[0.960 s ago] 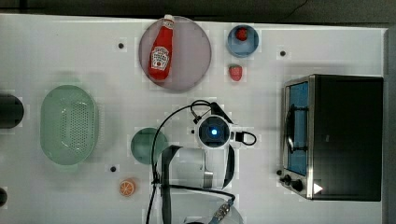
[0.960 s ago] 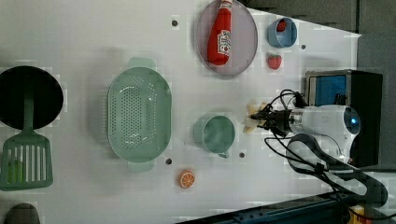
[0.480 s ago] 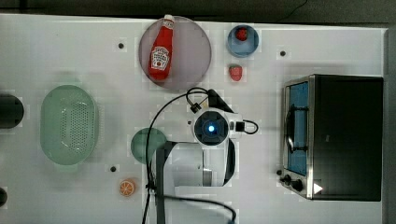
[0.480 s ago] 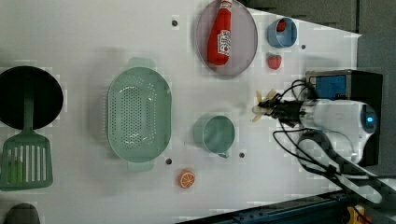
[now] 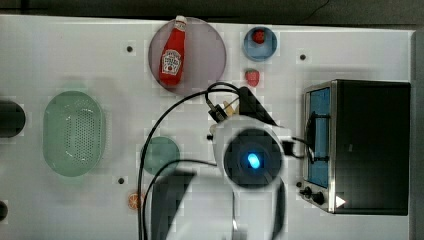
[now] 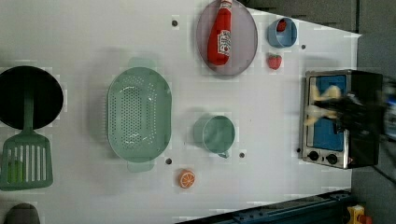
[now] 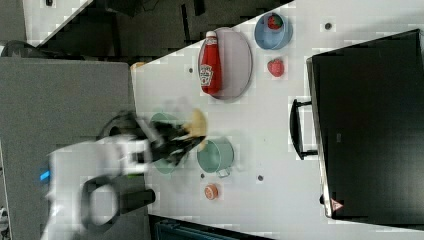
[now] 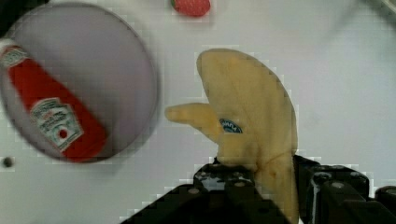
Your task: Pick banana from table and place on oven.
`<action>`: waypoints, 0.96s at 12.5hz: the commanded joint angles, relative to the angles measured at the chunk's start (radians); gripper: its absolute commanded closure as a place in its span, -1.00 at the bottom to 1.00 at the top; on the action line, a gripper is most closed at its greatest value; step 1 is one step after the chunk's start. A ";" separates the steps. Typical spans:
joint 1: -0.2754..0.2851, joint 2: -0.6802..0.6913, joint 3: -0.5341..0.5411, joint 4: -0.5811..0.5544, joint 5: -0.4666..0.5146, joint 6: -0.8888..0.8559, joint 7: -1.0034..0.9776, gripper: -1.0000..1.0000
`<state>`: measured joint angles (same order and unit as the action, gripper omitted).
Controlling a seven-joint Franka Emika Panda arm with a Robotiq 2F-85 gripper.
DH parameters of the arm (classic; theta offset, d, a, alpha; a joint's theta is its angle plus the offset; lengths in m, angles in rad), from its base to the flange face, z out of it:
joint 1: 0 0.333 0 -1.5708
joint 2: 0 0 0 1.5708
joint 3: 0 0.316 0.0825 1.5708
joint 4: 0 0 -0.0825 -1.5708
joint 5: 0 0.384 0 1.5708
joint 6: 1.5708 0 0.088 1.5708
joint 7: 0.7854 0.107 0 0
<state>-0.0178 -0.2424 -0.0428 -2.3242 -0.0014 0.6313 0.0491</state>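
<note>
Above the table [image 5: 75,60], fingers [image 8: 233,186] clamp the banana [image 8: 252,121]; blue bowl [image 5: 260,43] holds a strawberry [image 5: 258,35].

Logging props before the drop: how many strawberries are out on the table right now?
2. One strawberry sits inside the blue bowl; the other strawberry lies on the bare table beside it, between the bowl and the robot. The arm could hide others.

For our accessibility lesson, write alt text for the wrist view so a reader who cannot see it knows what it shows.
A black gripper holds a pale yellow banana above a white table. Beside it, a red ketchup bottle lies on a round grey plate, and a strawberry sits on the table.
</note>
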 commanded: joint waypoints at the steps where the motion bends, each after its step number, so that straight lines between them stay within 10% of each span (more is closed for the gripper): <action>1: -0.015 -0.045 -0.040 0.079 -0.026 -0.171 0.028 0.48; 12: -0.052 0.171 -0.406 0.320 -0.088 -0.216 -0.470 0.48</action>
<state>-0.0660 -0.0534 -0.4543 -2.0684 -0.1049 0.4033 -0.2839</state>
